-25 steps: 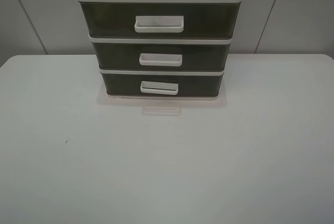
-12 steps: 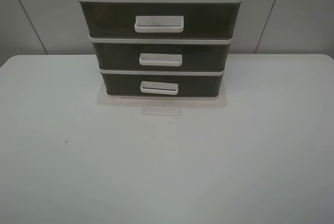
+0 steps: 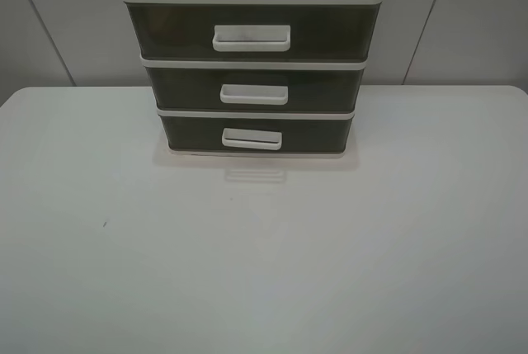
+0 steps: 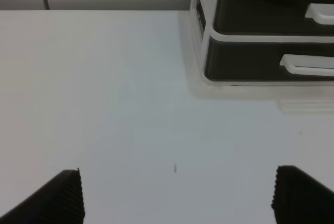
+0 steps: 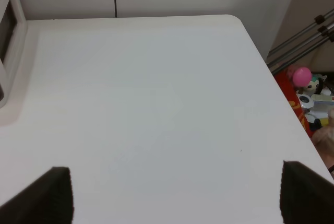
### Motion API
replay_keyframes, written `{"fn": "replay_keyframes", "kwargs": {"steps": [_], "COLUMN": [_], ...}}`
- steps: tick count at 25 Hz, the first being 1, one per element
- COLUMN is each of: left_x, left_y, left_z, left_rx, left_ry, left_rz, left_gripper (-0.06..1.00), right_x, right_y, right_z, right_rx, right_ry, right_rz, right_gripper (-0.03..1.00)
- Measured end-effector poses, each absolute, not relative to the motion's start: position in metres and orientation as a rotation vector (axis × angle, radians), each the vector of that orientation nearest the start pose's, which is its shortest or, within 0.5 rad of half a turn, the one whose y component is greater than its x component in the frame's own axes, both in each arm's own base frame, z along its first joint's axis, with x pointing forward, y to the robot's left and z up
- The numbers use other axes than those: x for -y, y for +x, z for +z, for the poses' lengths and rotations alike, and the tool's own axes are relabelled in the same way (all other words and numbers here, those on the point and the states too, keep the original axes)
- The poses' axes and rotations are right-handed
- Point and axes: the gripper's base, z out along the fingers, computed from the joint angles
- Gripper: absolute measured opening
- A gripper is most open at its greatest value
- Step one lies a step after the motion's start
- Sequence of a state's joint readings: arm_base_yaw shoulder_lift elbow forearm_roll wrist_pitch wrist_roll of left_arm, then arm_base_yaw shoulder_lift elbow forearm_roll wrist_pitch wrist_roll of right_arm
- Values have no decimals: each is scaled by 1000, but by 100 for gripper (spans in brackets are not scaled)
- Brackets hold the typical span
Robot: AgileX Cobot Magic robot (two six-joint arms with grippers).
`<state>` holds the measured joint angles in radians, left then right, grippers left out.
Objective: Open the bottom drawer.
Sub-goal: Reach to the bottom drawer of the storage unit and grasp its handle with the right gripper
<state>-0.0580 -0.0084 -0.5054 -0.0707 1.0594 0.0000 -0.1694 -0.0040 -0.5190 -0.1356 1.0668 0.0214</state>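
White matte table, grey panelled wall behind — bottom drawer closed flush. Over the tabletop, left gripper and right gripper both spread wide.

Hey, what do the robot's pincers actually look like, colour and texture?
Only fingertips show, in the wrist views. The left pincer and right pincer each have two black fingers, with fine ribbing on the inner edges, clearest on the left pair. No cables, markings or arm links are visible.
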Motion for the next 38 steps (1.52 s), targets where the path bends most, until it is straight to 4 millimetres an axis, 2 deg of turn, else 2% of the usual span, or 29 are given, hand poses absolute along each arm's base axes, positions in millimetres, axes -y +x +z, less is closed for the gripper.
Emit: {"fn": "replay_keyframes", "kwargs": {"steps": [6,11,16,20,24,30,38], "left_x": [5,5,5,5,5,5,5], "left_y": [-7,-7,-7,-7,-7,-7,-7], "left_z": [279,279,279,279,279,279,279], "left_rx": [-2028,-2028,-2028,-2028,-2028,-2028,-2028], "left_ry": [63,63,63,63,63,63,63], "left_rz": [-121,-121,-121,-121,-121,-121,-121], "left_gripper": [74,74,74,74,74,74,74], "right_x": [7,-3,-11,-21,-34,-53,-73], "right_y": [-4,16,36,54,66,72,86], "right_z": [284,299,316,322,318,311,300], "right_rx": [-2055,-2135,-2290,-2361,-2394,-2390,-2429], "right_ry": [112,-203,-478,-672,-862,-1103,-1247], "right_rz": [-168,-21,34,79,134,189,133], "right_gripper": [78,78,78,78,78,78,78]}}
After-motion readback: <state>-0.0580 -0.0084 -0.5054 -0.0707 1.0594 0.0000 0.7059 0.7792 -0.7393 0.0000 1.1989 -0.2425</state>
